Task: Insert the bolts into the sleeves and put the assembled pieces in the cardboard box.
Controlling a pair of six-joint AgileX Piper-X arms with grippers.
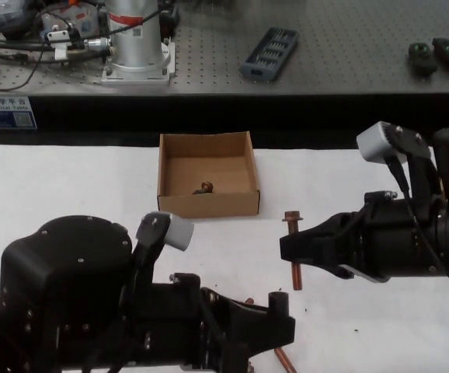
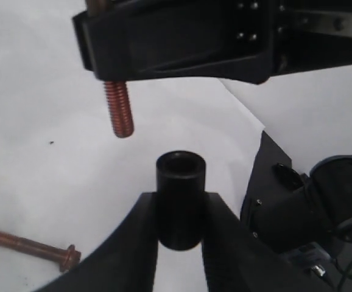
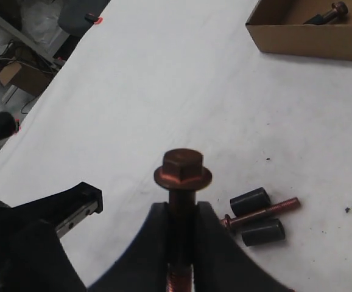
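My left gripper (image 2: 181,210) is shut on a short black sleeve (image 2: 180,176), held upright with its bore facing up. My right gripper (image 3: 181,212) is shut on the shank of a copper bolt (image 3: 182,171), hex head up. In the left wrist view the bolt's threaded end (image 2: 119,109) hangs below the right gripper's fingers (image 2: 176,42), a little above and to one side of the sleeve's mouth. In the high view the bolt (image 1: 291,221) stands upright in the right gripper (image 1: 293,250), right of the cardboard box (image 1: 170,203). An assembled piece (image 1: 204,188) lies inside the box.
Two loose black sleeves (image 3: 249,201) (image 3: 263,232) and a loose copper bolt (image 3: 261,213) lie together on the white table. Another copper bolt (image 2: 30,246) lies near my left gripper. Behind the table runs a bench with a metal post (image 1: 135,35) and a blue rack (image 1: 269,52).
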